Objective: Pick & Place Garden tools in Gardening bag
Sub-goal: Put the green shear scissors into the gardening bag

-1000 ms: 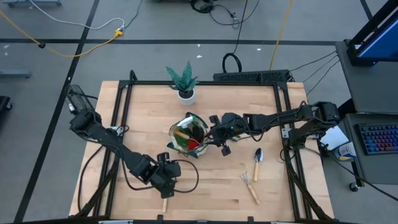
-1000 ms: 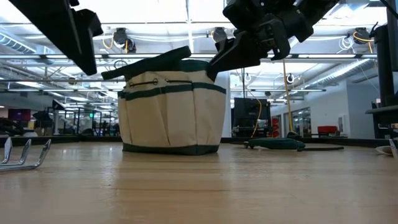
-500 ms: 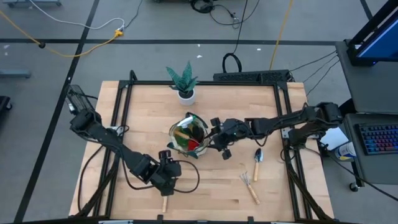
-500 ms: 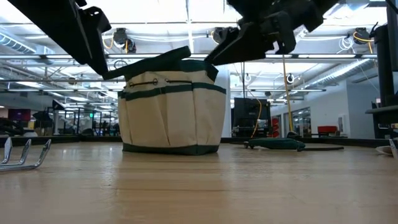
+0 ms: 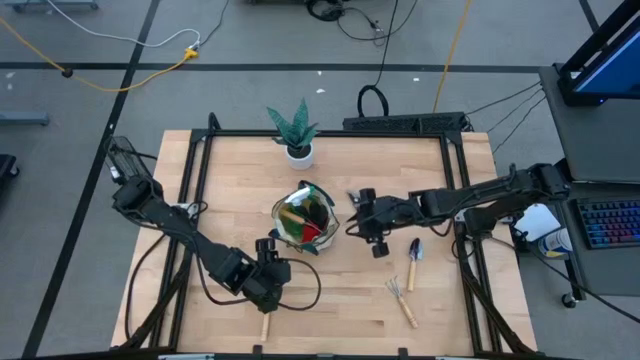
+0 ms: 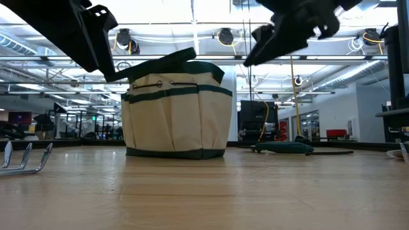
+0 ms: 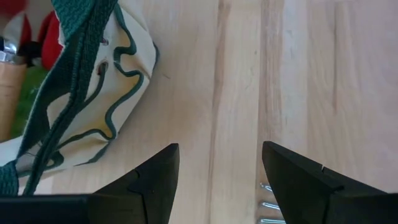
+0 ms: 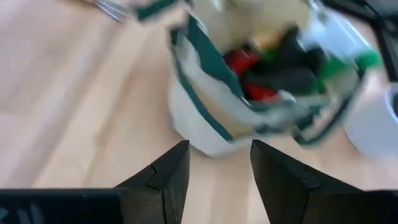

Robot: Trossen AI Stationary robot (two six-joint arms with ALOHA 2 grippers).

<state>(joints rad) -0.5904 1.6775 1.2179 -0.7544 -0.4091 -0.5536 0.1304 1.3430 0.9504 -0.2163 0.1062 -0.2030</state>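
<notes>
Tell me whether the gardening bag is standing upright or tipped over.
Upright: the gardening bag sits flat on the table, mouth open upward, with tools inside.

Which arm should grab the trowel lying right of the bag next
Right. The right gripper hangs open between the bag and the trowel, empty. The left gripper is on the bag's other side, over a different tool.

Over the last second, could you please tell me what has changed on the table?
The right claw has drawn back from the bag toward the trowel, open and empty. The left claw kept hovering over a tool at the near edge. Bag, trowel, hand rake and plant stayed put.
</notes>
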